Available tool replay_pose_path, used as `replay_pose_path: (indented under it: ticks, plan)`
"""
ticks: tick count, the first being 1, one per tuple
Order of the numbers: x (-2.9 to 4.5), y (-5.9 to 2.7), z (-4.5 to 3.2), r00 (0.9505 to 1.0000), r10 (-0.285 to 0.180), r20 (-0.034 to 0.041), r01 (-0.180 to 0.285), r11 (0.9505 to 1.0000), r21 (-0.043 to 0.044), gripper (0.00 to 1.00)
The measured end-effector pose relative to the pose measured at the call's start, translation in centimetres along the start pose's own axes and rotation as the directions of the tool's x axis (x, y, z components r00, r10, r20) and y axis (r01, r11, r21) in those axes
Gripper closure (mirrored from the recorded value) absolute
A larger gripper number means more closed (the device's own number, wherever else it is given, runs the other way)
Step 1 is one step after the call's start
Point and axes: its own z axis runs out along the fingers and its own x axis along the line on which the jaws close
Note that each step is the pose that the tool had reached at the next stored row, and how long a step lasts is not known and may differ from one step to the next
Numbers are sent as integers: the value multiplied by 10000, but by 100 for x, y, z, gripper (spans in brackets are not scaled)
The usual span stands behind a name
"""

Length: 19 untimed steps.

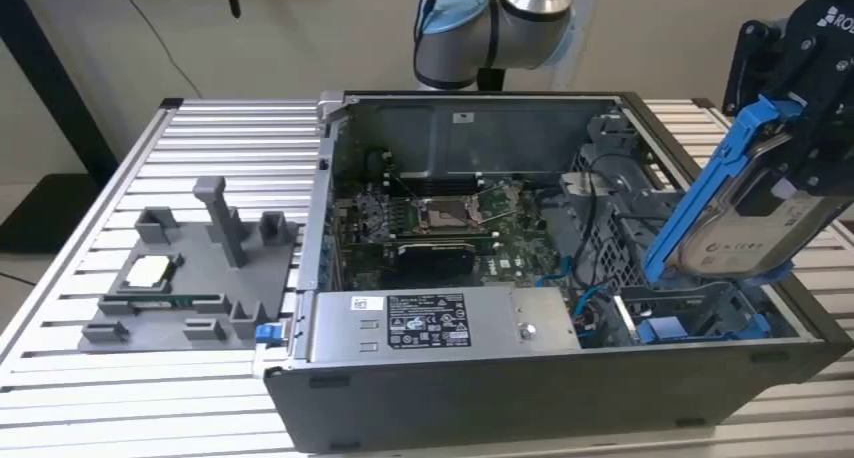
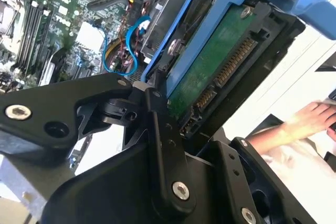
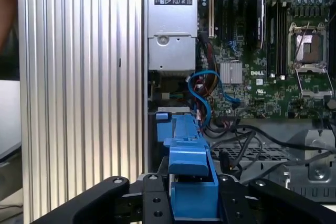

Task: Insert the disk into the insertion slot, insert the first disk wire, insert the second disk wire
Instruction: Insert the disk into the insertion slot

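Above the insertion slot [image 1: 697, 316], the gripper [image 1: 798, 173] holds the disk [image 1: 738, 228] steeply tilted.

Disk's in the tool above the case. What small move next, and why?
Probably ease the disk down a little: the tool holds it tilted, its lower end just above the insertion slot, not yet in.

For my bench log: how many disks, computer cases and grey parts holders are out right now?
disk: 1
computer case: 1
grey parts holder: 1
Total: 3
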Motion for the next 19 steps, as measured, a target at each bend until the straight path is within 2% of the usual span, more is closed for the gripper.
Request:
replay_pose_path:
  ticks: [6, 19]
  plan:
    - [-1, -4, 105, 10000, -1, 6, 1, 10000, 11, 67]
    - [-3, -21, 302, 10000, -3, 88, 3, 10000, 14, 67]
